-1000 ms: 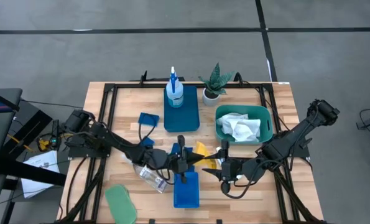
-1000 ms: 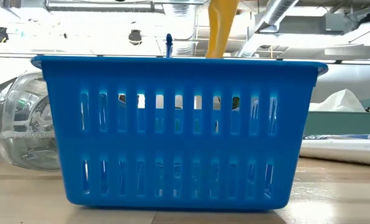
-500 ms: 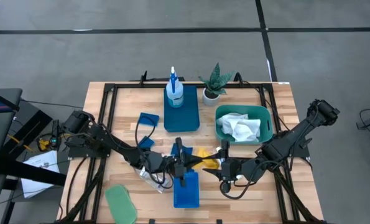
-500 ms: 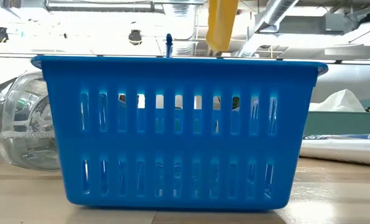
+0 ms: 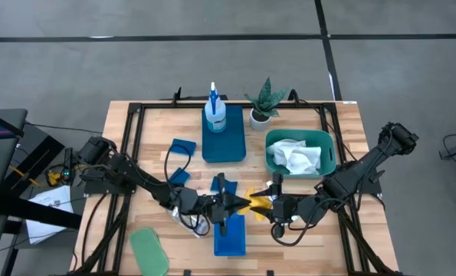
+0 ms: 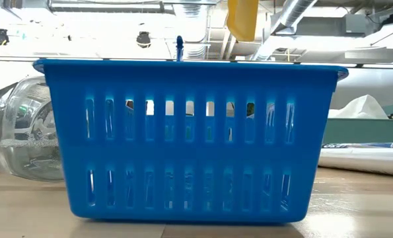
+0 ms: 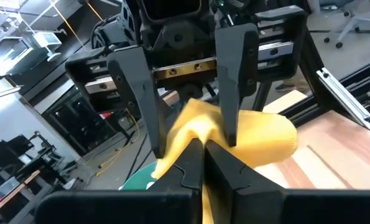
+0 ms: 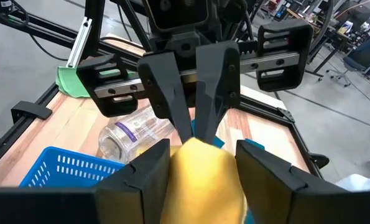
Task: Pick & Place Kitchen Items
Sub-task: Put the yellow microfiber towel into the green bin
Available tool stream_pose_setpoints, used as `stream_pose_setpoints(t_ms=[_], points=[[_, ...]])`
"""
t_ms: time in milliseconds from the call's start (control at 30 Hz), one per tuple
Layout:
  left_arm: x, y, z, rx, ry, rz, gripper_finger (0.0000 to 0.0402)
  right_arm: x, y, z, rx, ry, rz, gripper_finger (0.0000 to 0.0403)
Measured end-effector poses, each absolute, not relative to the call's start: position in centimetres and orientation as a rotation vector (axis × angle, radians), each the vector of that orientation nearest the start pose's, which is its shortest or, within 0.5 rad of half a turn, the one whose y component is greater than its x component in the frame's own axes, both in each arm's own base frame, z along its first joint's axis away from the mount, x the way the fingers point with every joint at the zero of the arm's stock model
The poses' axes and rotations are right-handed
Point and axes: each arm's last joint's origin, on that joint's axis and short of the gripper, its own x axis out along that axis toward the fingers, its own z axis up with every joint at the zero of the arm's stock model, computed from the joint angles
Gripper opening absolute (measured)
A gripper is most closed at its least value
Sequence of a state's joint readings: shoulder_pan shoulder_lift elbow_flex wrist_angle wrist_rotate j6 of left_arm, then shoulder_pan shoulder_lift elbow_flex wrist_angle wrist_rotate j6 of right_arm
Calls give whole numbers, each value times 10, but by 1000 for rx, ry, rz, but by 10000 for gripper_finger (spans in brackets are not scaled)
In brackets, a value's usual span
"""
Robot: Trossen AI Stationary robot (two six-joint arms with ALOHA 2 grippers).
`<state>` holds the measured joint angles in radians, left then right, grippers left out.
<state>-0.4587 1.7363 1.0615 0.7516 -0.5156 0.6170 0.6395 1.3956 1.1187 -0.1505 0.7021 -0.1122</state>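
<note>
Light wooden table (image 5: 342, 123), bearing a blue tray (image 5: 224, 146), potted plant (image 5: 261, 115), teal tub (image 5: 327, 157), blue slotted basket (image 5: 229, 236), green cloth (image 5: 149, 250), clear plastic bottle (image 6: 21, 125), blue sponge (image 5: 183, 146)

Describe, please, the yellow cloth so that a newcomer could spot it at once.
Start at the small blue basket at the table's near edge. Just above it, the left gripper and right gripper meet tip to tip, the left pinching the yellow cloth, the right still open around it. It is the only yellow item, held off the table.
</note>
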Motion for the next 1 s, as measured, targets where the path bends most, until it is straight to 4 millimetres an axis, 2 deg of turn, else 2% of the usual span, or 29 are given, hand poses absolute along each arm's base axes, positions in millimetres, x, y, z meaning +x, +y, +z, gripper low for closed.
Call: stream_pose_setpoints(t_ms=[533,1000], points=[[348,-166,271,556,-145,-16,0,258,170,317,-371,340,-14,175],[349,-165,270,554,-143,-36,0,258,170,317,-369,337,-11,172]])
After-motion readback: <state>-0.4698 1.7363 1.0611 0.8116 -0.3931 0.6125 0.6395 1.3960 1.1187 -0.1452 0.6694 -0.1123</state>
